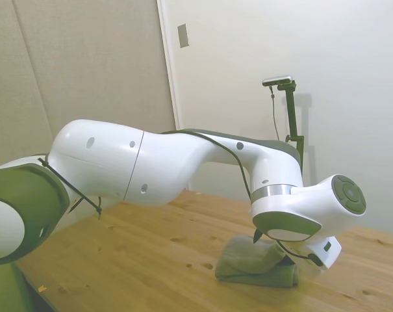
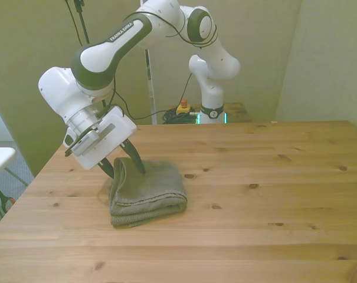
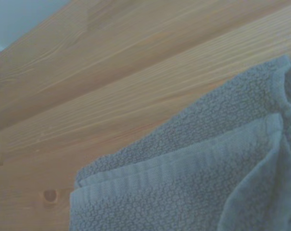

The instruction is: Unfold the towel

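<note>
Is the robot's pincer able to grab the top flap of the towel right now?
Probably yes. The pincer is already down at the towel's raised edge on the front view's left, with a dark finger on each side of a lifted fold. Nothing else on the table stands in its way.

My wrist housing hides only a little of the towel's point(image 1: 254, 263) top in the side view; the wrist view's edge crops the towel.

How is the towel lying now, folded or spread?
Folded: the towel shows stacked layers at its near edge on the table, one edge lifted at the tool.
</note>
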Motion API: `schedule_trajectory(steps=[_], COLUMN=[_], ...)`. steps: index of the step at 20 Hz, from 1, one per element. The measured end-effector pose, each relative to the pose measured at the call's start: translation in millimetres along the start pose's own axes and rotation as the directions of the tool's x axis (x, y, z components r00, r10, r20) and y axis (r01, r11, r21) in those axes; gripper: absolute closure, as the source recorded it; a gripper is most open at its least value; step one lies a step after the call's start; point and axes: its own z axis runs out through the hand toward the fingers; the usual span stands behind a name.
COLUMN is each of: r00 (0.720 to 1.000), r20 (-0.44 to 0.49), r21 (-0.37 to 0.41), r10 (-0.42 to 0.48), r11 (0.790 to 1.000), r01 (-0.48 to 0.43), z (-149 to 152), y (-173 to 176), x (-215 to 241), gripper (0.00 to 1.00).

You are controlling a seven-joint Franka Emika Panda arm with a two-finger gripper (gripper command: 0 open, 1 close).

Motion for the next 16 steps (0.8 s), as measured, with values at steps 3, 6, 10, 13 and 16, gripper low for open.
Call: schedule_trajectory(steps=[3, 6, 10, 13, 16], r00=[1.000, 1.000, 1.000, 1.000, 1.000], r20=[0.003, 0.004, 0.004, 0.003, 0.003], r21=[0.001, 0.002, 0.004, 0.006, 0.007], r10=[0.003, 0.005, 0.006, 0.007, 0.007], r11=[1.000, 1.000, 1.000, 1.000, 1.000], r01=[-0.003, -0.005, -0.006, -0.007, -0.007], z=[1.7, 2.8, 2.8, 2.6, 2.3], y=[1.5, 2.4, 2.2, 2.3, 2.5], x=[0.5, 0.9, 0.9, 1.0, 1.0], gripper=[1.00, 1.00, 1.00, 1.00, 1.00])
